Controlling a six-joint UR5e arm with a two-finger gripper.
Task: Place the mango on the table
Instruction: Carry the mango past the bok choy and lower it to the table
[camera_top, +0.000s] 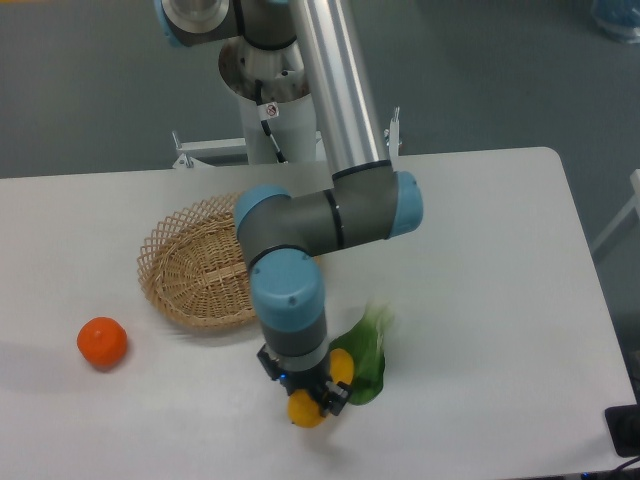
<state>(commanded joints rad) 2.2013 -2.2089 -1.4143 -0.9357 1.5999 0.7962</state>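
The mango (306, 411) is a yellow-orange oblong fruit, seen mostly from above under my wrist. One end shows at the front and the other end pokes out beside a green vegetable. My gripper (308, 392) points straight down over the front of the white table (480, 260), its dark fingers shut on the mango's sides. I cannot tell whether the mango touches the tabletop or hangs just above it.
A woven wicker basket (195, 270) lies left of the arm's elbow, partly hidden by it. A round orange (102, 342) sits at the front left. A green leafy vegetable (368, 350) lies right next to the mango. The table's front edge is close below the gripper.
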